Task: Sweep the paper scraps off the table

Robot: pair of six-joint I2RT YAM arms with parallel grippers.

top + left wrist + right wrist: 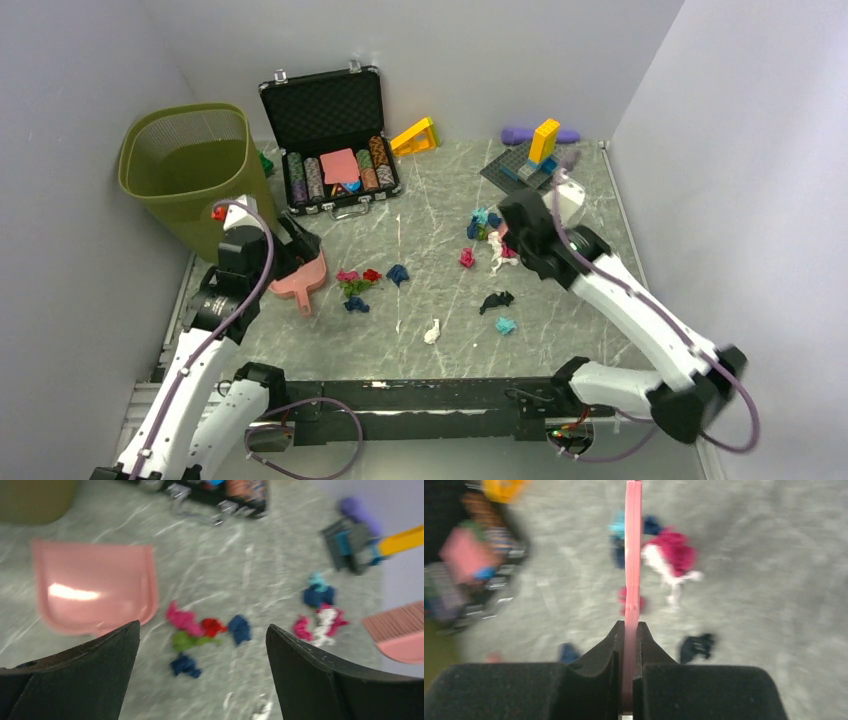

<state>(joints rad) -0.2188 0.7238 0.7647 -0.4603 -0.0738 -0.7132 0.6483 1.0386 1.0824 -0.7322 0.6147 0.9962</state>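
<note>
Paper scraps lie on the grey-green table (440,200). One group of pink, red, green and blue wads (358,284) sits mid-left and also shows in the left wrist view (200,632). A second group of teal, blue, pink and white wads (487,232) lies beside my right gripper. A black wad (495,300), a teal wad (506,325) and a white wad (432,331) lie nearer. My left gripper (300,250) is open and empty (203,625), above a pink dustpan (300,283) lying on the table. My right gripper (512,228) is shut on a pink brush (632,555).
An olive wastebasket (190,170) stands at the back left. An open black case of poker chips (330,140) is behind the dustpan. A yellow wedge block (415,135), a dark baseplate with blocks (530,160) and a purple object (520,133) are at the back.
</note>
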